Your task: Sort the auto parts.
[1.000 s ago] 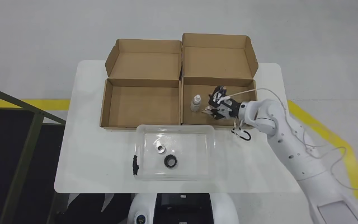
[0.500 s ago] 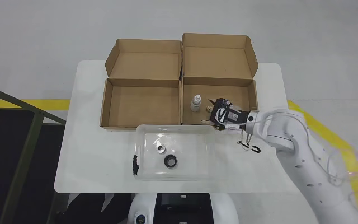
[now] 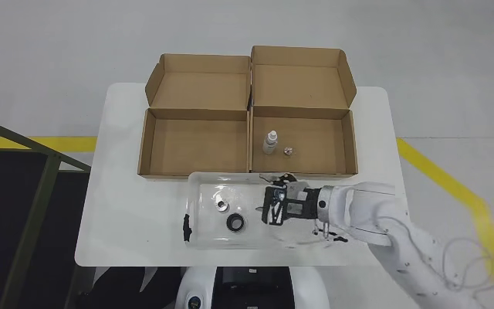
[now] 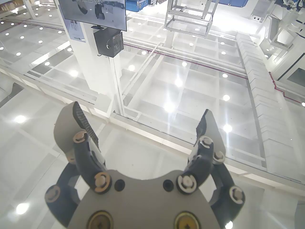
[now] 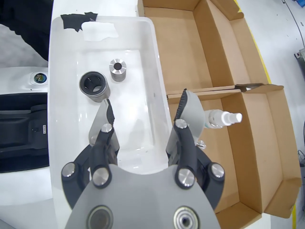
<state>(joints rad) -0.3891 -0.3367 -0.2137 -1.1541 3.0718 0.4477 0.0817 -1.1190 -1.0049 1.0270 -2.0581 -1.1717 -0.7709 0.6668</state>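
A clear plastic tray [image 3: 202, 180] at the table's front holds a black ring bearing [image 3: 235, 223] and a short silver cylinder [image 3: 221, 205]. My right gripper [image 3: 270, 207] hovers open over the tray's right half, with nothing between its fingers. From the right wrist, the gripper [image 5: 146, 101] has the bearing [image 5: 94, 89] just off one fingertip and the cylinder [image 5: 117, 69] beyond it. The right cardboard box [image 3: 347, 147] contains a white spray bottle [image 3: 270, 141] and a small metal part [image 3: 288, 151]. My left gripper [image 4: 140, 122] is open and faces the room.
The left cardboard box [image 3: 197, 145] stands beside the right one, both with lids folded back. Black tape [image 3: 186, 226] sticks to the tray's left rim. Bare white table lies either side of the tray.
My right gripper has drawn back out of the right box and swung left over the tray. The small metal part now shows on the box floor.
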